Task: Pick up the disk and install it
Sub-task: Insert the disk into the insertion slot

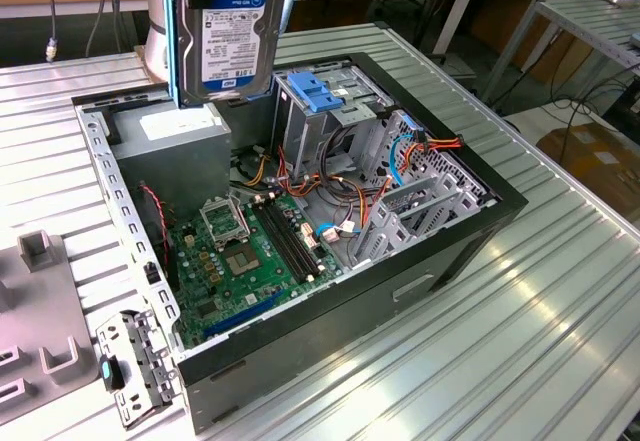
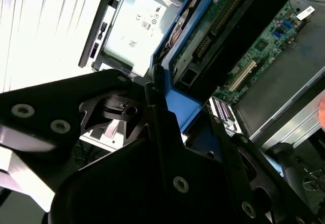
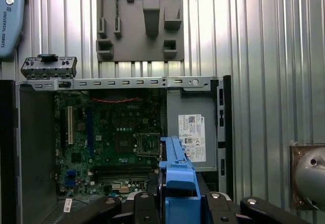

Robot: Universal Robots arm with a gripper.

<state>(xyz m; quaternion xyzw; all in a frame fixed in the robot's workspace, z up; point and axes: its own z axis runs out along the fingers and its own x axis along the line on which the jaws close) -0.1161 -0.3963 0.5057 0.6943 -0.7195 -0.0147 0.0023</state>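
The gripper (image 3: 177,191) is clamped on the disk (image 1: 228,36), its black fingers (image 3: 152,186) pressing either side of the blue carrier (image 3: 175,158) that edges it. In the exterior view the disk hangs upright, clear of everything below, its white label facing the camera. It is raised over the open computer case (image 1: 470,231), above the grey power supply box (image 1: 185,131) and next to the drive bay (image 1: 315,91) with its blue latch. The green motherboard (image 1: 230,251) lies on the case floor. The case rests on a ribbed metal table (image 1: 540,351), with a grey tray (image 3: 139,21) beside it.
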